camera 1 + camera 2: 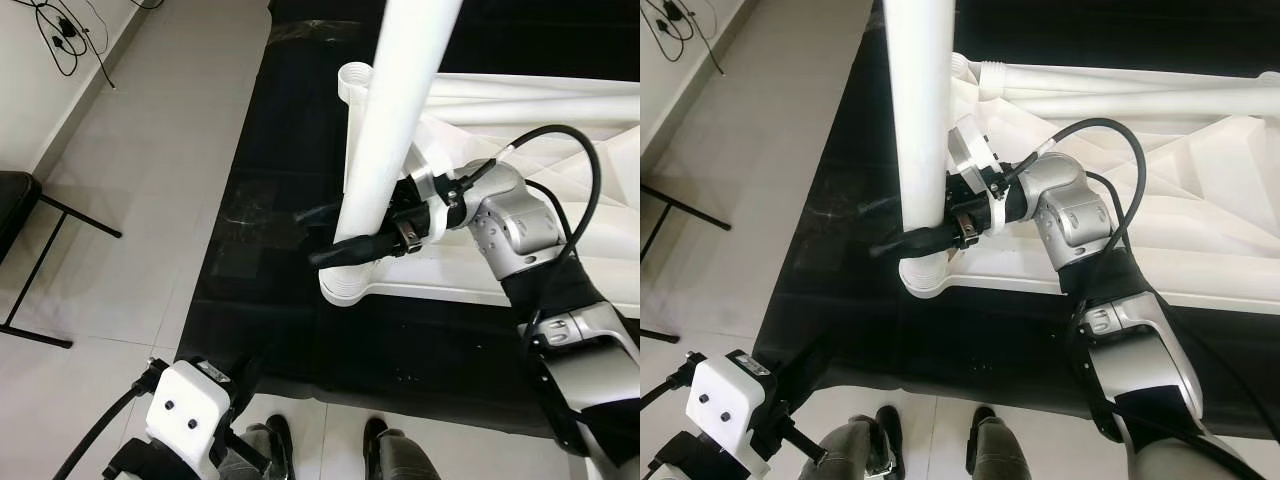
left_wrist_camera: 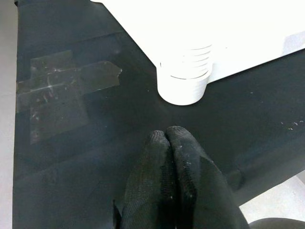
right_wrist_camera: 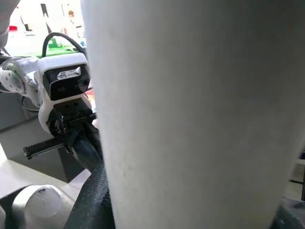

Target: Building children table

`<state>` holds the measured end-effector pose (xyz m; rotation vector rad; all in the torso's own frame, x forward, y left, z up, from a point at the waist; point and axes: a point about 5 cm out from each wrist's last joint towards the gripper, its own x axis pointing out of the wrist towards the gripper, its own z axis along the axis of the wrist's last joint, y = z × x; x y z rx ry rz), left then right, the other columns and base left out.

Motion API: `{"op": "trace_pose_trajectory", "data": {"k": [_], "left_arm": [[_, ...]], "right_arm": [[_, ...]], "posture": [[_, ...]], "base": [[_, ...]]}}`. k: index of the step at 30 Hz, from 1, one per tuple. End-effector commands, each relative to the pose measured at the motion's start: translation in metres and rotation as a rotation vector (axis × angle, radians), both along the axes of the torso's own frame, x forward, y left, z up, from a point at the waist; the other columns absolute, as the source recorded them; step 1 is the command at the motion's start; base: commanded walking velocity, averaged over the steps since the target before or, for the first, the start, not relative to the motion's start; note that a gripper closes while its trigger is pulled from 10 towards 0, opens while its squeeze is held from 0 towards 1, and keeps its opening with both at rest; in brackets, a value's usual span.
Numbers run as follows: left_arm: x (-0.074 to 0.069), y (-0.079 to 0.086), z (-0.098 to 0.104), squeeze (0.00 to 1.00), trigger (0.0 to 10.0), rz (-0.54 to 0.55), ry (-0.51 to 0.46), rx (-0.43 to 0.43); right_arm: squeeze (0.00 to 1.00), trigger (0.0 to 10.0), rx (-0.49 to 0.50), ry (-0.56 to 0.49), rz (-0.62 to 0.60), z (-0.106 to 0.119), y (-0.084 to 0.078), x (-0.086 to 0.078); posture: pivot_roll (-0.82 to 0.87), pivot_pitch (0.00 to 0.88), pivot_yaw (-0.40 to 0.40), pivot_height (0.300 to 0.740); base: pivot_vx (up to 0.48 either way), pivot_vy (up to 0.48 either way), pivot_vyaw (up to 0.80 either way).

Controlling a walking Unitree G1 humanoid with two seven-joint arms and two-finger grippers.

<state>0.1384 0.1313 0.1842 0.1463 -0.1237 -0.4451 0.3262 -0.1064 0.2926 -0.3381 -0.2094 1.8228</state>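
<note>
Right pincer (image 1: 925, 235) clamped low on the white table leg (image 1: 920, 110) above the near-left socket (image 1: 923, 275); leg looks stiff, light, smooth, possibly slippery; left pincer (image 2: 167, 136) together.

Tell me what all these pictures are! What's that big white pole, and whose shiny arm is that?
That shiny arm belongs to a walking robot that is building a little table for children. Two pictures come from cameras in its head, like eyes looking down. The other two come from small cameras on its wrists.

The right gripper has two long black fingers, and they are closed around the white table leg, that big pole. The leg stands over a round socket at the corner of the white tabletop, which lies upside down on a black mat.

The left gripper waits lower down with its fingers pressed together, pointing toward that same corner. In the right wrist picture the leg looks huge because the camera is so close.

The robot's own feet peek in at the bottom.
</note>
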Motion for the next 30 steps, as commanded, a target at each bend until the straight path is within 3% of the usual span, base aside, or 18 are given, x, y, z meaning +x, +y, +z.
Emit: {"op": "trace_pose_trajectory", "data": {"k": [1, 9, 16, 30], "left_arm": [[-0.003, -0.001, -0.001, 0.0, 10.0, -0.001, 0.014, 0.007], [-0.002, 0.0, -0.001, 0.0, 10.0, -0.002, 0.011, 0.009], [-0.002, 0.0, 0.0, 0.0, 10.0, 0.003, 0.008, 0.01], [0.0, -0.001, -0.001, 0.0, 10.0, 0.005, 0.001, 0.007]], "right_arm": [[0.0, 10.0, -0.043, 0.024, -0.013, -0.008, -0.004, 0.0], [0.0, 10.0, -0.052, 0.031, 0.025, -0.016, -0.001, -0.009], [0.0, 10.0, -0.144, 0.001, 0.069, -0.033, 0.004, -0.025], [0.0, 10.0, -0.154, 0.031, -0.014, -0.027, 0.008, -0.018]], "posture": [[0.08, 0.398, 0.006, 0.74], [0.08, 0.398, 0.008, 0.74], [0.08, 0.4, 0.01, 0.74], [0.06, 0.393, 0.0, 0.74]], "base": [[0.0, 0.0, 0.0], [0.0, 0.0, 0.0], [0.0, 0.0, 0.0], [0.0, 0.0, 0.0]]}}
